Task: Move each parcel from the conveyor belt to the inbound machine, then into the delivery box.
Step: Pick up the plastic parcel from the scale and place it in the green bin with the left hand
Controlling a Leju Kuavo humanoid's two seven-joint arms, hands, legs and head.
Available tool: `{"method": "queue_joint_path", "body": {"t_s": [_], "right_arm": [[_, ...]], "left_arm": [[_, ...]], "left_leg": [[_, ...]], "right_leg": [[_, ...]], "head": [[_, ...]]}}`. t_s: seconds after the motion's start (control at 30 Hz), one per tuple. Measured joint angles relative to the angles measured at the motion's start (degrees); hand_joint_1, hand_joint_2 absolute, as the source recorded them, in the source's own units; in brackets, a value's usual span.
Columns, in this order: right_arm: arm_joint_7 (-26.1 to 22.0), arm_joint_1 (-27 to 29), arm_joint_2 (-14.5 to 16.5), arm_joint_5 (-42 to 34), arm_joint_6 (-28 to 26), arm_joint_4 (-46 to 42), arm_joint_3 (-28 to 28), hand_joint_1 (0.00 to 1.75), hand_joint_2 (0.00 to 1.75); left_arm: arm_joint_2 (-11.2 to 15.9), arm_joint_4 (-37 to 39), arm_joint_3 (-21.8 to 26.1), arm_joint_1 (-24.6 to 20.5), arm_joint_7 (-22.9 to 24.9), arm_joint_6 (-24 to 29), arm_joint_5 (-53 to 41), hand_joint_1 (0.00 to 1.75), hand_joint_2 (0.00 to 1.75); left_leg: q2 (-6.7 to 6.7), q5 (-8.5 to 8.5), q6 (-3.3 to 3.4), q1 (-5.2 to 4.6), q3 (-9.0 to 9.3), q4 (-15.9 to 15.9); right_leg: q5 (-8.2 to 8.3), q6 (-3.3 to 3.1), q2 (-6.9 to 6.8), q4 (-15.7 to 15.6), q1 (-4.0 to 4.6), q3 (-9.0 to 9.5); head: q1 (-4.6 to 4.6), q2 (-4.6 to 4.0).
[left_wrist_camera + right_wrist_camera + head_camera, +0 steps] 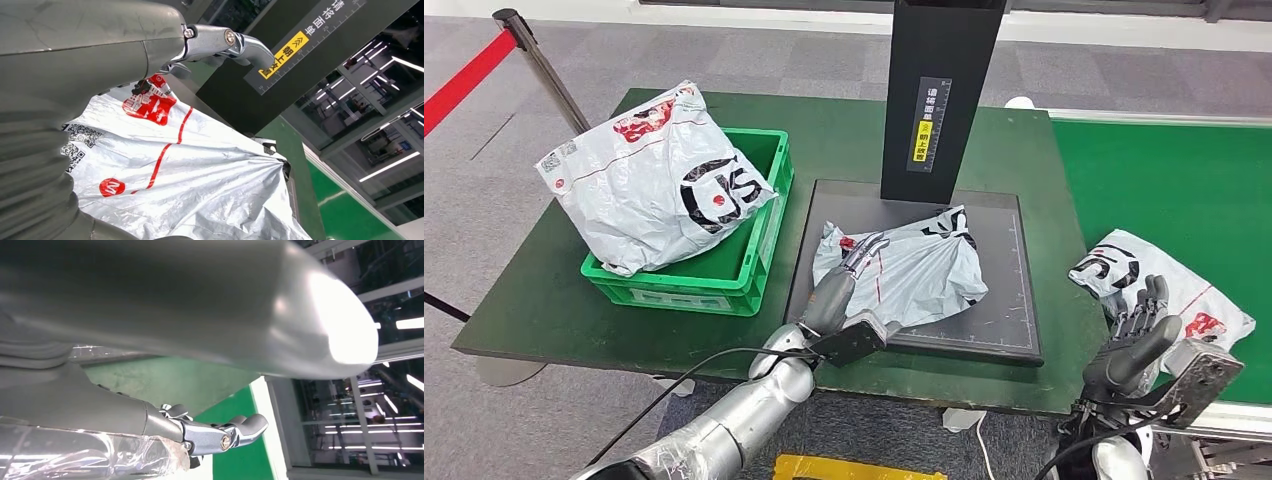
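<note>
The head view shows three grey parcels. One parcel (902,265) is laid on the inbound machine's dark plate (1014,300), under its black column (939,90); the left hand (856,262) rests on that parcel with fingers extended, and whether anything is pinched cannot be told. From the left wrist view, detail hidden from above is given — a QR code on the parcel (190,185). A second parcel (1159,280) lies on the green conveyor belt (1174,180), just before the right hand (1136,335), which is held open. A third parcel (654,175) is seen in the green delivery box (754,270) on the counter (534,290); a red barrier strap (464,75) stands beyond.
</note>
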Motion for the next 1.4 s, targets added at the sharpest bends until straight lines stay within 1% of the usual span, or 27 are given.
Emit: {"method": "queue_joint_path", "body": {"t_s": [0.2,0.33,0.43,0.57,0.8,1.07,1.4], "right_arm": [[0.0,-0.2,0.4,0.1,-1.0,1.5,-0.2,0.0,0.0],[-1.1,-1.1,0.7,-1.5,0.6,4.3,-1.2,0.0,0.0],[-1.9,-2.0,0.9,-0.1,1.0,6.1,-1.6,0.0,0.0],[-2.0,-3.0,1.4,1.8,1.2,7.7,-2.2,0.0,1.75],[-2.2,-4.3,1.9,2.3,2.0,9.9,-2.3,0.0,1.75],[-2.4,-5.9,2.6,2.9,3.2,10.8,-2.3,0.0,1.75],[-2.2,-6.0,3.0,3.1,4.2,10.8,-2.3,0.0,1.75]], "left_arm": [[-0.3,0.9,0.4,-0.3,0.2,0.0,-0.7,0.0,1.75],[-0.7,1.7,0.7,-0.8,0.4,-0.2,-1.7,0.0,1.75],[-1.0,2.4,1.1,-1.4,0.5,-0.5,-2.4,0.0,1.75],[-1.2,3.9,1.6,-1.9,0.8,-1.3,-3.4,0.0,1.75],[-1.2,7.6,2.6,-2.6,1.9,-2.8,-5.3,0.0,1.75],[-1.0,11.7,2.6,-4.6,5.7,-5.5,-7.5,0.0,1.75],[-0.8,14.5,2.6,-5.4,9.0,-7.3,-9.8,0.0,1.75]], "left_leg": [[0.0,0.0,0.0,0.0,0.0,0.0],[0.01,0.0,0.0,0.0,0.0,0.0],[0.01,0.01,-0.01,0.0,0.01,0.0],[0.0,0.01,-0.01,0.0,0.01,0.0],[-0.01,0.01,-0.01,0.01,0.0,0.0],[-0.02,0.02,-0.01,0.01,0.01,0.0],[-0.01,0.01,-0.01,0.01,0.0,0.0]], "right_leg": [[-0.01,0.0,0.0,0.0,0.01,0.0],[0.0,0.0,0.0,0.0,0.01,0.0],[0.01,0.0,0.0,0.0,0.0,0.0],[0.01,0.0,0.0,0.0,0.01,0.01],[0.0,0.0,-0.01,0.0,0.01,0.0],[0.01,0.0,-0.02,0.0,0.01,0.01],[0.0,0.0,-0.01,0.0,0.01,0.01]], "head": [[0.0,0.0],[0.01,0.0],[0.01,0.0],[0.0,0.0],[0.01,0.0],[0.0,0.0],[0.0,0.0]]}}
